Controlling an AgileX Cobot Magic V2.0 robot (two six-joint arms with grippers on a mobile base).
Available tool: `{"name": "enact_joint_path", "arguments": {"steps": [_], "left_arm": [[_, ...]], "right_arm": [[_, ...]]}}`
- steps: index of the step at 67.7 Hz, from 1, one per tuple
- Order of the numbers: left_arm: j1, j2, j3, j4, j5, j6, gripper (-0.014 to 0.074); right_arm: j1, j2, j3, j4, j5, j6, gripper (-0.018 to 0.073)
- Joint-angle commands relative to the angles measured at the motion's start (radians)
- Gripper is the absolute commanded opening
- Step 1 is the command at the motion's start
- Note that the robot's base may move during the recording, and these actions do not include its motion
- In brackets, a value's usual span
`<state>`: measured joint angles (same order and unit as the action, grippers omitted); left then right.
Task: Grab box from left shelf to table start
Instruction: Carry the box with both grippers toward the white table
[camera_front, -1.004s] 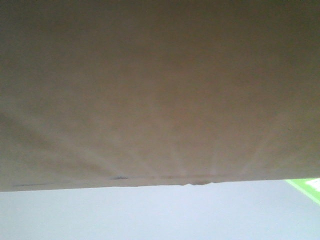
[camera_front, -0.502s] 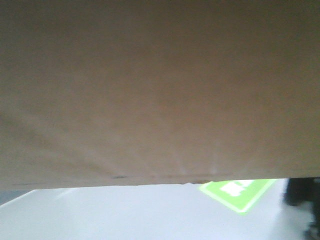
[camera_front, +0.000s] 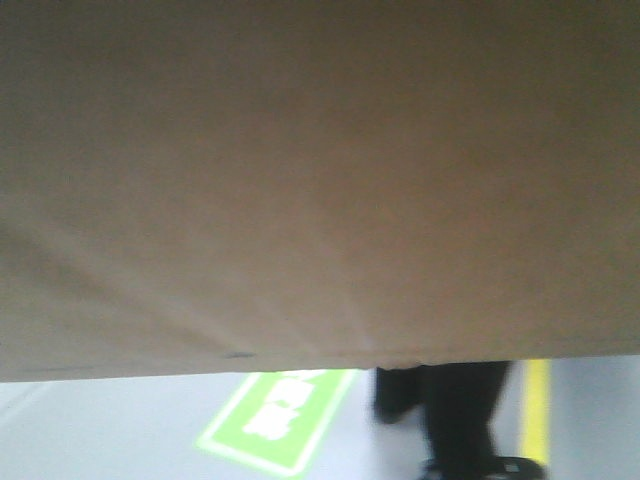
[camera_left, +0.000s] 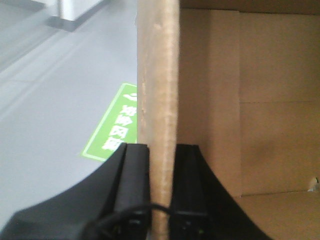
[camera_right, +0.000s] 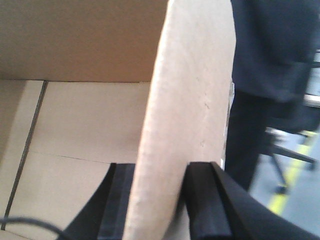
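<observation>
Cardboard fills most of the front view: the box (camera_front: 320, 180) is held up close to the camera, covering everything from 9 through 12 to 3 o'clock, with only a strip of floor below. In that strip a green floor marking (camera_front: 275, 420) lies at 7 o'clock, a person (camera_front: 455, 420) in dark trousers stands at 5 o'clock, and a yellow line (camera_front: 537, 410) runs just beyond.

The left gripper (camera_left: 162, 165) is closed on one upright wall of the box, one black finger outside and one inside, both pressed flat to the board. The right gripper (camera_right: 160, 185) clamps the opposite wall the same way, with the open tan interior at 9 o'clock and the person at 2 o'clock.

I judge this to be the carrying step: the box is off the shelf, held between both arms over open floor. Neither shelf nor table shows, and since the box blinds the front camera, I cannot tell how near the table is. The next move calls for bringing the box over the table, keeping both grips level so the thin walls do not bend or slip, then lowering it flat before either grip opens.
</observation>
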<state>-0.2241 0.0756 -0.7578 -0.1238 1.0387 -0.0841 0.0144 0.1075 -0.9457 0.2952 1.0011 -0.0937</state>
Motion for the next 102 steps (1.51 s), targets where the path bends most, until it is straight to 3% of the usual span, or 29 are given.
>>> {"name": "enact_joint_path", "arguments": {"steps": [1, 102], "left_arm": [[-0.006, 0.020, -0.011, 0.006, 0.029, -0.003, -0.0100], [-0.006, 0.020, -0.011, 0.006, 0.029, -0.003, -0.0100]], "right_arm": [[0.002, 0.020, -0.026, -0.019, -0.042, 0.000, 0.0059], [0.002, 0.020, -0.026, -0.019, -0.042, 0.000, 0.0059]]}}
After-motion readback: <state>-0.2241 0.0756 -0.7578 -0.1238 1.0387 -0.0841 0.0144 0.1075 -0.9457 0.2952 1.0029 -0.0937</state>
